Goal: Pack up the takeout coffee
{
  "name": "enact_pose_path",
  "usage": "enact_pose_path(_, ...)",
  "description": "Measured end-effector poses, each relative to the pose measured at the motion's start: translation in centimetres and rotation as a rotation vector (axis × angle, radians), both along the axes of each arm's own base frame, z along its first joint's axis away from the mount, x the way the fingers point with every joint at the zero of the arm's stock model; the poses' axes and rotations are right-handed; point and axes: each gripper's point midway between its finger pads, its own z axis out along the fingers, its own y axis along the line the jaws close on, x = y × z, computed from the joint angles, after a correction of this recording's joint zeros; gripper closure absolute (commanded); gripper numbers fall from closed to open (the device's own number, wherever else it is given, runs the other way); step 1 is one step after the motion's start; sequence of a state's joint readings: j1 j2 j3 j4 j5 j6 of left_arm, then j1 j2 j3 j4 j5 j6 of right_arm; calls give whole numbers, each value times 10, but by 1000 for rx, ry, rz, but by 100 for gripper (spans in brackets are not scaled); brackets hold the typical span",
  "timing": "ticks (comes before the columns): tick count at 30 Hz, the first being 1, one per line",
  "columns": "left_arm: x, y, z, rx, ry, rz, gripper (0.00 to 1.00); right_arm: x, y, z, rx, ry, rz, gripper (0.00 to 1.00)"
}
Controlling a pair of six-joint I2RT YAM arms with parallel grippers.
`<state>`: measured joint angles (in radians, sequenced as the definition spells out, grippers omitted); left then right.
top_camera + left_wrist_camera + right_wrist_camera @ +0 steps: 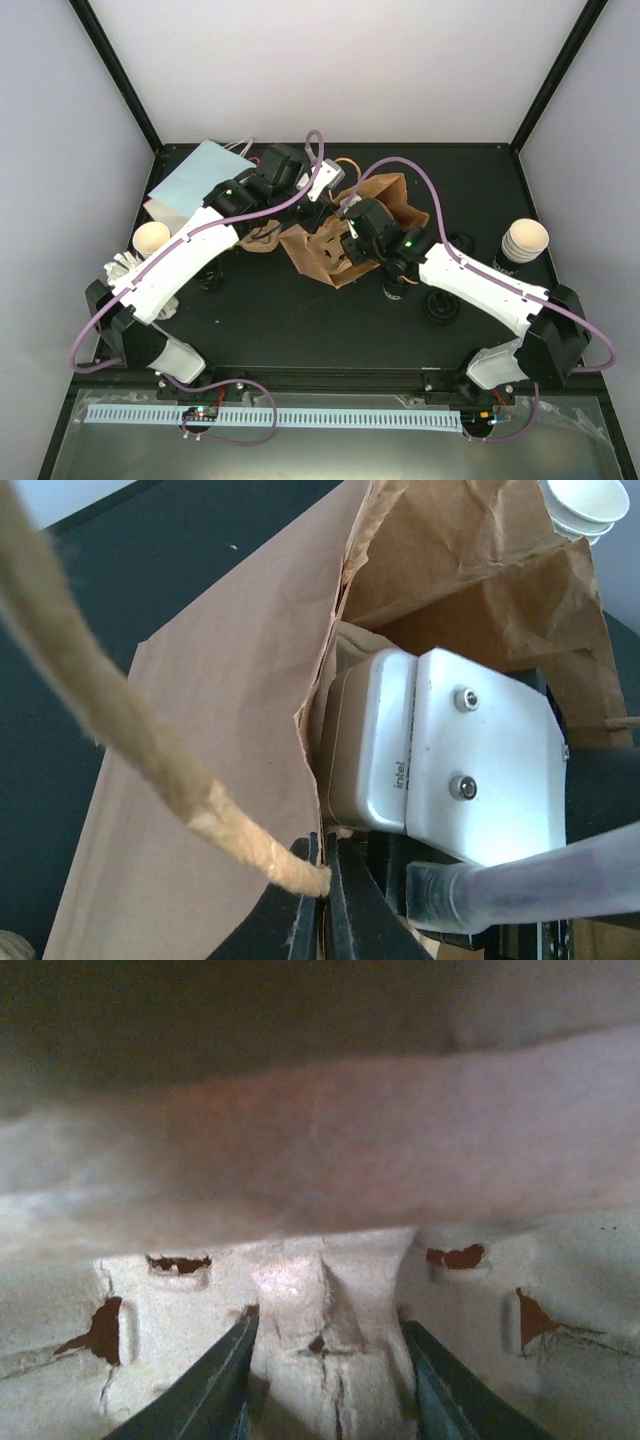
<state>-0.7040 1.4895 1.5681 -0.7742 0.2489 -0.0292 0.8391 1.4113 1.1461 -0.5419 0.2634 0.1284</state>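
Both sets of fingers are working at the brown bag [220,710]. The left fingers [348,920] are clenching the end of its tan twine handle [120,720] at the bottom centre of the left wrist view, and the cord is running up toward the upper left of that frame. The right fingers [222,1390] are reaching inside the bag's mouth and grasping a raised rib of a pale pulp tray [330,1290]. One finger is pressing on each side of the rib at the bottom of the right wrist view, and a blurred brownish surface is filling the upper half. In the left wrist view the right arm's silver camera housing [470,750] is filling the bag's opening.

From above, the bag is lying crumpled at the centre of the black counter [300,330], with both arms meeting over it. The takeout coffee is sitting outside the bag. A stack of paper cups [523,240] is standing near the right edge of the counter, and a single cup [152,238] is sitting near the left edge, just beside the left arm. A flat pale-blue bag [195,180] is lying at the upper left of the counter, with the left arm passing over its corner.
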Motion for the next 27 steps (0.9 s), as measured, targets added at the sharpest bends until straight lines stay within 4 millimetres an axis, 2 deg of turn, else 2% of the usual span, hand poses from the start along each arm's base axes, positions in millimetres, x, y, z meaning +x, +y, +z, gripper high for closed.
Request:
enact_pose_path(10, 1, 4, -6, 25, 7, 18, 99, 1, 10, -13, 49, -2, 22, 64)
enact_pose_path(27, -1, 5, -12, 45, 6, 19, 98, 0, 13, -19, 83, -14, 27, 64)
